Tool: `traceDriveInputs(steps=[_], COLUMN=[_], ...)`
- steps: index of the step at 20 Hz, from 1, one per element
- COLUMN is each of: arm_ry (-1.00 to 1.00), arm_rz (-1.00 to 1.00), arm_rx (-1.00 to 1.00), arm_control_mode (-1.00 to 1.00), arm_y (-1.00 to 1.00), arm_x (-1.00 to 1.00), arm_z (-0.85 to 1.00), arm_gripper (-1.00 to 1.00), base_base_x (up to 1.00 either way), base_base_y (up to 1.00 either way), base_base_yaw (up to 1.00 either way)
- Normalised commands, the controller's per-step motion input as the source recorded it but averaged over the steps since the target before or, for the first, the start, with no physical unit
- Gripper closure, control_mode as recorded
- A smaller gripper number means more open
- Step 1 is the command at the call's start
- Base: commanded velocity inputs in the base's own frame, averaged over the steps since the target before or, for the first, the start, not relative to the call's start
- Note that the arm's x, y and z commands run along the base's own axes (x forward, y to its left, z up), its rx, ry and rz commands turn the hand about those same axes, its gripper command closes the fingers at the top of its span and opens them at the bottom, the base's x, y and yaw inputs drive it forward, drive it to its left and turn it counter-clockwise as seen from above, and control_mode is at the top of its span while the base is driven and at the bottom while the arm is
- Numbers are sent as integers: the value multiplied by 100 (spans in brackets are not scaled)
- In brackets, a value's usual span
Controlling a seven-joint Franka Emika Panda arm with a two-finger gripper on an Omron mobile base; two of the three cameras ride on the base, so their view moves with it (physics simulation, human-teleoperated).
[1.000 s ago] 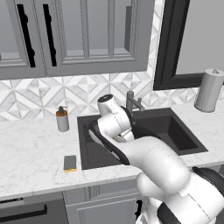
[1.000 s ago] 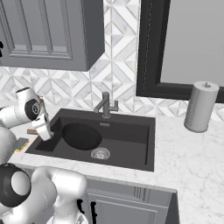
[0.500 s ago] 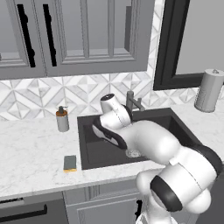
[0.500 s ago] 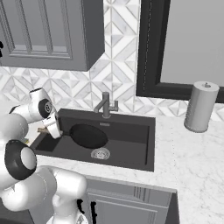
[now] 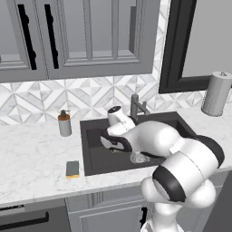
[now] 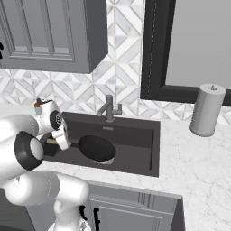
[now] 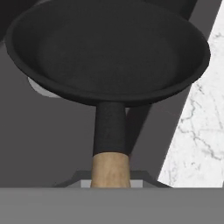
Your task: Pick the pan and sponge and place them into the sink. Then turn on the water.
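pan (image 7: 109,48) held by its wooden handle in gripper (image 6: 61,139), carried low over sink (image 6: 144,155) with drain just beyond; likely needs lowering and release next, then sponge (image 5: 72,169) on counter behind gripper.

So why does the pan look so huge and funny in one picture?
Hand view: the camera sits right behind the pan, so it looks huge and its handle is cut off. Right base view: the pan looks small over the sink, sharp, no glare.
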Motion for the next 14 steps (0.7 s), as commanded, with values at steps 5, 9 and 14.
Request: traceDriveInputs(steps=[5,9,14], arm_ry=[-3,-6,-8], arm_rz=[-12,-9,-7], arm_rx=[0,0,0], arm_control_mode=[-100,-100,-100], arm_y=[-29,-4,0], arm_x=[6,20,26], arm_z=[-41,-30,-29], arm_gripper=[100,100,100], base_base_x=[0,0,0], base_base_y=[0,0,0], base_base_yaw=[0,0,0])
